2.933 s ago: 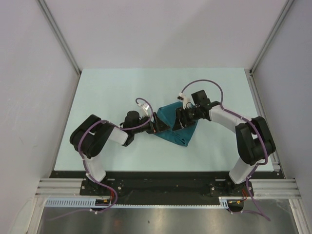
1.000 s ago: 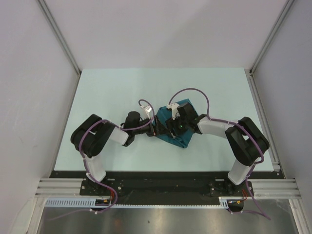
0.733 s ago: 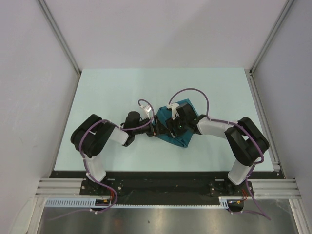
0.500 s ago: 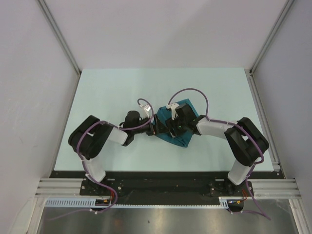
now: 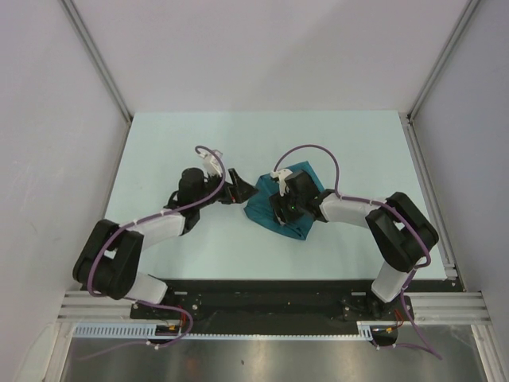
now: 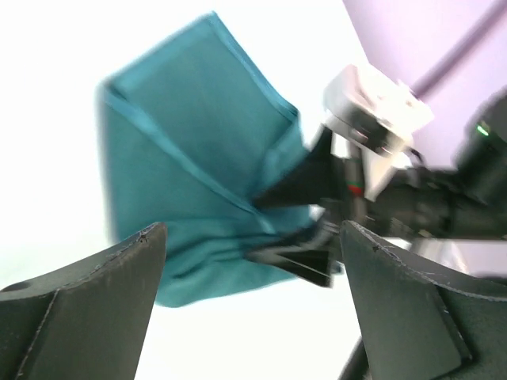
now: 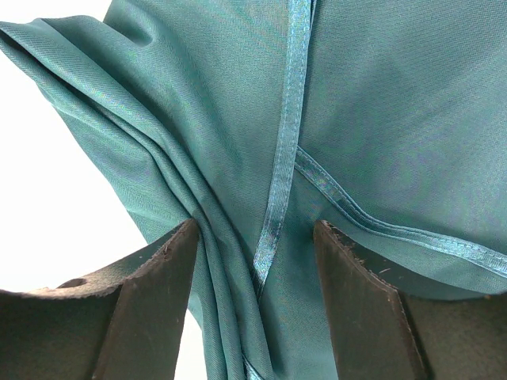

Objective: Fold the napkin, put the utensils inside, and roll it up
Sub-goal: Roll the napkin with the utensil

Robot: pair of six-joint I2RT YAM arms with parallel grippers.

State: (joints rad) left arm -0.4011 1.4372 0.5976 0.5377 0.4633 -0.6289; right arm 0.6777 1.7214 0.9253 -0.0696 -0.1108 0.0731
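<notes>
Left arm (image 5: 159, 225) reaches forward, jaws spread wide (right arm (image 5: 350, 208) bent inward, jaws parted too).

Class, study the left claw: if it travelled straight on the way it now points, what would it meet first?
Hard to say: the napkin lies directly ahead of the open left claw, but the claw's height is unclear, so it might skim over the cloth.

**Top view:** fixed overhead, looking down from the near edge onto the pale flat table (image 5: 159, 143). **Wrist views:** right pressed close, left farther back, both facing the creased dark teal fabric napkin (image 5: 258, 213), shared by all.
</notes>
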